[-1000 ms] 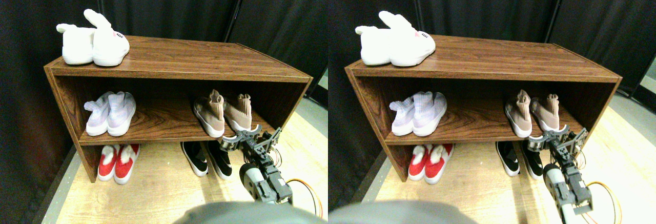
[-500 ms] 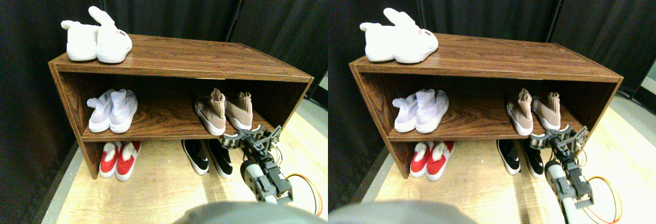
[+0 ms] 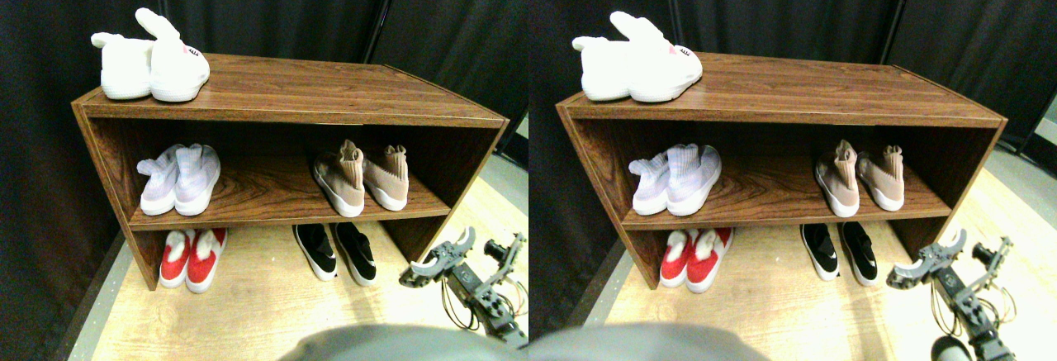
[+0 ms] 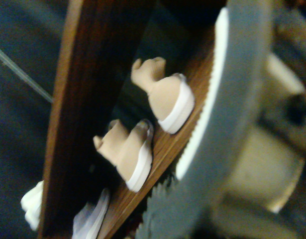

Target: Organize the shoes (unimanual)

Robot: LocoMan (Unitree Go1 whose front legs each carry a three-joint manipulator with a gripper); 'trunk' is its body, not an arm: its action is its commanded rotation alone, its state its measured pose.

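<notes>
Stereo pair view: a wooden shoe rack (image 3: pixel 289 101) stands on a pale floor (image 3: pixel 264 303). Tan sock sneakers (image 3: pixel 361 179) sit side by side at the right end of its middle shelf, lilac sneakers (image 3: pixel 177 181) at the left end. Black slip-ons (image 3: pixel 337 252) and red shoes (image 3: pixel 190 258) rest on the floor beneath. White bunny slippers (image 3: pixel 153 59) occupy the top's left corner. The right gripper (image 3: pixel 471 254) hovers off the rack's lower right corner, jaws spread apart, empty.

Wrist view: the tan pair (image 4: pixel 148 127) appears on the shelf board beyond a blurred jaw.
</notes>
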